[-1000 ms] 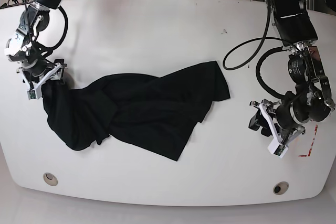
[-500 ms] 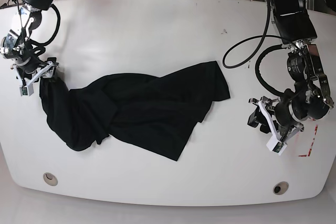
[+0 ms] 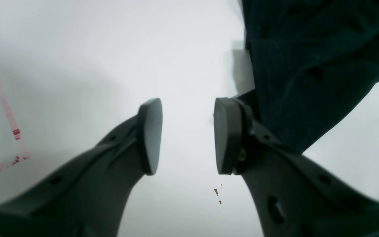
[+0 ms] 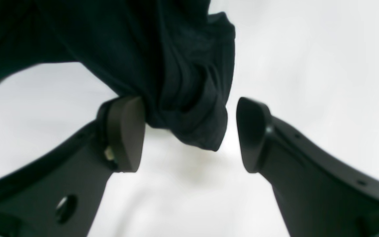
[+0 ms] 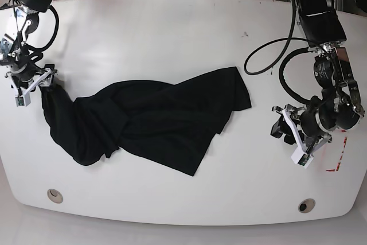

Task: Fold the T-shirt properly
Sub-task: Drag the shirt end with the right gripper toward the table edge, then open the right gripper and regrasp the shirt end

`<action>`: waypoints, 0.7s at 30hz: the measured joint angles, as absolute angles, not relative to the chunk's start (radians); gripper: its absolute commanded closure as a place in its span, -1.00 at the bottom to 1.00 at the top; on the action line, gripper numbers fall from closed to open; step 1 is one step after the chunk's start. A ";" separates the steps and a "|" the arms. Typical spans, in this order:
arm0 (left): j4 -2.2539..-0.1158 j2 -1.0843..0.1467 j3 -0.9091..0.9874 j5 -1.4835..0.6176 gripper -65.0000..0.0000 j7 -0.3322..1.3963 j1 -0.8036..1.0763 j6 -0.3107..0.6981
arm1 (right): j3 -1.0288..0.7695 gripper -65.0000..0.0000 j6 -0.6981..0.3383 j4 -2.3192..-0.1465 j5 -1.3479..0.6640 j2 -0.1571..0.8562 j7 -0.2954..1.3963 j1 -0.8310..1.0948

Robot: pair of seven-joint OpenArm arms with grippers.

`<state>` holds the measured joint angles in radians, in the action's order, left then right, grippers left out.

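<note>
The black T-shirt [image 5: 155, 119] lies crumpled and stretched across the middle and left of the white table [image 5: 172, 32]. My right gripper [image 5: 35, 84] is at the shirt's left end, near the table's left edge. In the right wrist view a bunched corner of the T-shirt [image 4: 176, 65] sits between the spread fingers of that gripper [image 4: 189, 133]; it touches the left pad and stands apart from the right one. My left gripper [image 5: 289, 140] hovers right of the shirt. Its jaws [image 3: 188, 135] are open with nothing between them, and the T-shirt [image 3: 308, 65] lies beyond its right finger.
Red tape marks [image 5: 335, 167] lie by the table's right edge and show again as tape marks [image 3: 8, 115] in the left wrist view. Two round holes [image 5: 54, 195] [image 5: 305, 205] sit near the front edge. Cables [image 5: 269, 67] loop off the left arm.
The right gripper has moved left and slightly up toward the table's edge, and the shirt's left end has stretched after it. The left arm has barely shifted.
</note>
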<state>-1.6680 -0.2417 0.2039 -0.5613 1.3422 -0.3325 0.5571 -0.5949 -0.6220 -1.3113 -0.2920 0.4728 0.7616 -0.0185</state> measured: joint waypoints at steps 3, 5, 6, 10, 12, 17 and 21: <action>-1.668 -0.241 0.204 -0.561 0.28 1.343 -0.332 0.558 | -0.595 -0.26 -0.622 -1.276 -0.291 0.477 0.743 -0.022; -1.668 -0.242 0.204 -0.561 0.28 1.342 -0.332 0.557 | -0.595 -0.26 -0.622 -1.263 -0.291 0.476 0.736 -0.019; -1.668 -0.241 0.204 -0.561 0.28 1.342 -0.333 0.557 | -0.595 -0.26 -0.622 -1.263 -0.291 0.474 0.737 -0.015; -1.668 -0.242 0.204 -0.561 0.28 1.343 -0.332 0.557 | -0.595 -0.26 -0.621 -1.303 -0.292 0.476 0.742 0.004; -1.668 -0.242 0.204 -0.561 0.28 1.342 -0.332 0.558 | -0.602 -0.26 -0.626 -1.327 -0.299 0.481 0.738 0.016; -1.668 -0.253 0.202 -0.561 0.28 1.342 -0.332 0.557 | -0.653 -0.26 -0.625 -1.349 -0.295 0.485 0.756 0.023; -1.668 -0.260 0.184 -0.561 0.28 1.341 -0.332 0.557 | -0.660 -0.26 -0.625 -1.349 -0.292 0.485 0.763 0.026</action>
<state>-1.6680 -0.2600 0.1841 -0.5613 1.3415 -0.3325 0.5571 -0.6598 -0.6247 -1.3495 -0.2916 0.4847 0.7628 0.0257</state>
